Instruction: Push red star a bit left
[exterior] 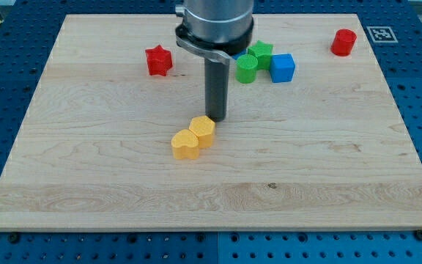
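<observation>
The red star (pixel 158 60) lies on the wooden board (pixel 86 169) at the view's upper left. My tip (pixel 217 118) stands near the board's middle, below and to the right of the star, well apart from it. The tip is just above and right of a yellow hexagon block (pixel 203 131), close to touching it. A yellow heart-shaped block (pixel 185 145) lies against the hexagon at its lower left.
A green star (pixel 261 51), a green cylinder (pixel 247 68) and a blue cube (pixel 282 67) cluster right of the rod near the view's top. A red cylinder (pixel 343 42) stands at the upper right. The arm's grey body (pixel 215 22) hangs over the top centre.
</observation>
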